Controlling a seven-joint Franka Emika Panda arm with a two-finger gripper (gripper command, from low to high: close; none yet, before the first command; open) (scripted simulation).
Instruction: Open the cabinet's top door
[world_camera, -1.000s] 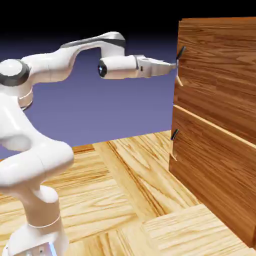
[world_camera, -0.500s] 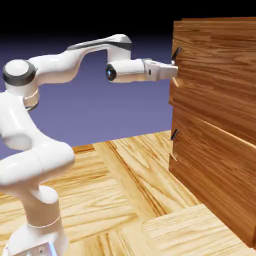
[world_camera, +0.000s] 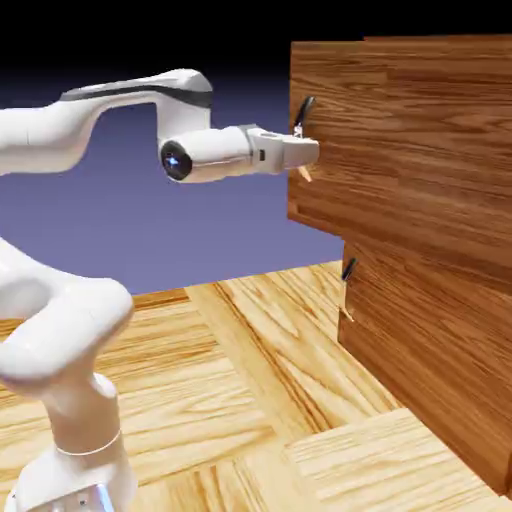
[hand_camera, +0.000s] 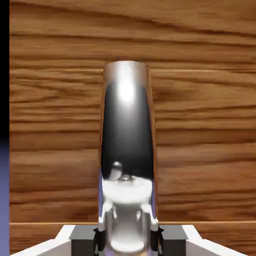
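Note:
The cabinet (world_camera: 430, 330) of reddish-brown wood fills the exterior view's right side. Its top door (world_camera: 400, 150) stands out from the cabinet's front, well to the left of the lower panel. My gripper (world_camera: 308, 150) reaches level from the left and is shut on the top door's bar handle (world_camera: 303, 108) near the bar's middle. In the hand view the shiny handle (hand_camera: 126, 140) runs upright through the centre, with wood grain of the top door (hand_camera: 200, 125) behind it. My gripper (hand_camera: 127, 241) shows at the bottom edge, and its fingertips (hand_camera: 83, 239) press against the bar from both sides.
The lower panel (world_camera: 430, 390) stays flush, with its own small handle (world_camera: 347, 272) at its left edge. The wooden floor (world_camera: 250, 400) spreads below the arm. The robot's base (world_camera: 70, 470) stands at the lower left.
My jaws closed on the top door's handle. The hand then drew back toward the exterior view's left, and the top door came out with it.

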